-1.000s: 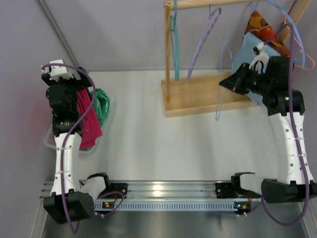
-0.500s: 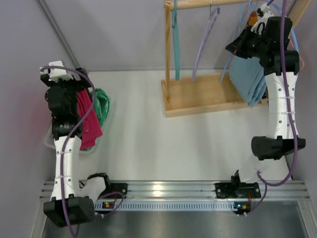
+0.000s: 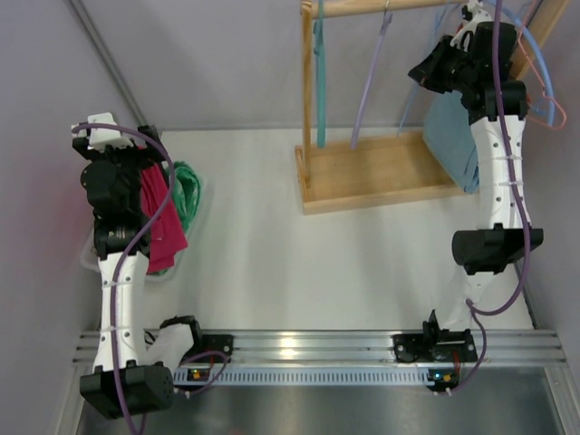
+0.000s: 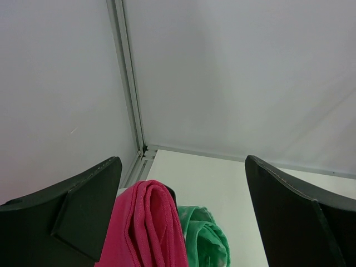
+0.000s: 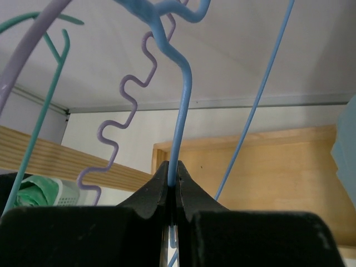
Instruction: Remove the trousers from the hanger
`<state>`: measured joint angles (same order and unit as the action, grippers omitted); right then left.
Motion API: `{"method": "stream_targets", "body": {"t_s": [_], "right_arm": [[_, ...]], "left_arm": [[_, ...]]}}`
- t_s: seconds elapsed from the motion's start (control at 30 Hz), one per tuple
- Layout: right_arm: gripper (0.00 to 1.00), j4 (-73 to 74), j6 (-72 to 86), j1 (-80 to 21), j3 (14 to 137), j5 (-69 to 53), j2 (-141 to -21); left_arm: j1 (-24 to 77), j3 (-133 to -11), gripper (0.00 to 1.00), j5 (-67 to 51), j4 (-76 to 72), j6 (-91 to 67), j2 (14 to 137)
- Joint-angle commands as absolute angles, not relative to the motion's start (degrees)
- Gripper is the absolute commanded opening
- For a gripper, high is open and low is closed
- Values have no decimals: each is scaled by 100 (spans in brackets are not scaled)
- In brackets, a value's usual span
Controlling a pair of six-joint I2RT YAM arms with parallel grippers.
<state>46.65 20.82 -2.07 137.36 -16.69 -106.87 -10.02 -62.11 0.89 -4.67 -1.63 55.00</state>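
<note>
High at the wooden rack (image 3: pixel 381 177), my right gripper (image 3: pixel 424 71) is shut on the thin wire of a blue hanger (image 5: pixel 183 100); in the right wrist view the jaws (image 5: pixel 172 175) pinch it. Light blue trousers (image 3: pixel 453 136) hang folded to the right of that hanger. At the left, my left gripper (image 3: pixel 111 145) is open above a basket; its wrist view shows wide-apart fingers (image 4: pixel 182 167) with nothing between them. Magenta pink trousers (image 4: pixel 147 222) drape over the basket, mint-green ones (image 4: pixel 208 239) lie beside them, and a black edge (image 4: pixel 171 194) peeks out behind.
A teal hanger (image 3: pixel 319 72) and a wavy lilac hanger (image 3: pixel 367 82) hang bare on the rack's rail. An orange hanger (image 3: pixel 544 104) sticks out at the far right. The white basket (image 3: pixel 91 258) stands against the left wall.
My right arm has swung up and back, carrying the blue hanger from low over the rack's base up toward the rail. The left arm has barely moved.
</note>
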Motion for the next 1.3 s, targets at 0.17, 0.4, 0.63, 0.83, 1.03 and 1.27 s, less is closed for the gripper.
{"method": "stream_targets", "body": {"t_s": [0.17, 0.4, 0.63, 0.83, 1.03, 1.27], "right_arm": [[0, 4060, 2022, -176, 13896, -1626, -11030], [31, 3710, 2135, -158, 12869, -1845, -10478], [73, 3437, 2074, -132, 12183, -1907, -9582], [99, 3200, 1934, -105, 11060, -1916, -8590], [99, 3015, 1662, -62, 9628, -1872, -7516], [99, 2927, 1284, 474, 8026, -2134, -6329]], "left_arm": [[-976, -6188, 99, 26, -422, -220, 5396], [-853, -6521, 99, -817, 261, 237, 5651], [-809, -8066, 98, -694, 1668, 97, 6854], [-204, -8937, 98, -203, 2381, 360, 7847], [534, -9808, 99, 271, 3190, 281, 8778], [1397, -9818, 99, 195, 3340, 465, 8974]]}}
